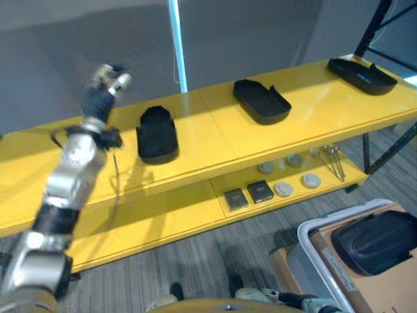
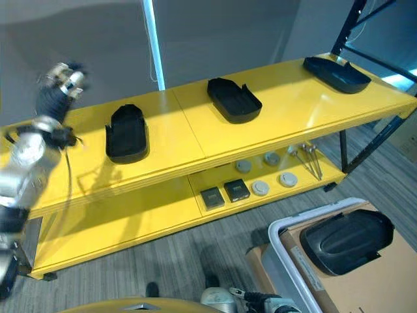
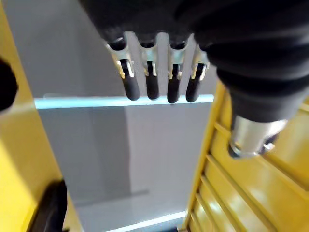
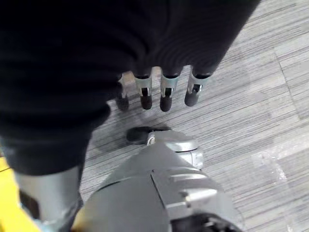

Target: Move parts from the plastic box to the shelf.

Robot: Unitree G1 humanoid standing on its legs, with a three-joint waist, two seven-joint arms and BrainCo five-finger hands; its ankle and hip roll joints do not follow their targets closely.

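Three black moulded plastic parts lie on the yellow metal shelf's [image 2: 195, 140] top board: one [image 2: 126, 134] near its left end, one [image 2: 233, 100] mid-board, one [image 2: 335, 74] at the right end. A fourth [image 2: 345, 240] sits in the grey-rimmed plastic box [image 2: 281, 261]. The left robot hand [image 1: 107, 81] is raised above the left end, fingers straight, empty; the right robot hand [image 4: 159, 92] hangs over the floor, fingers relaxed, empty.

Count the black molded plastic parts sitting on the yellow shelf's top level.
3: one black molded plastic part toward the left, one mid-shelf, one at the right end of the yellow shelf.
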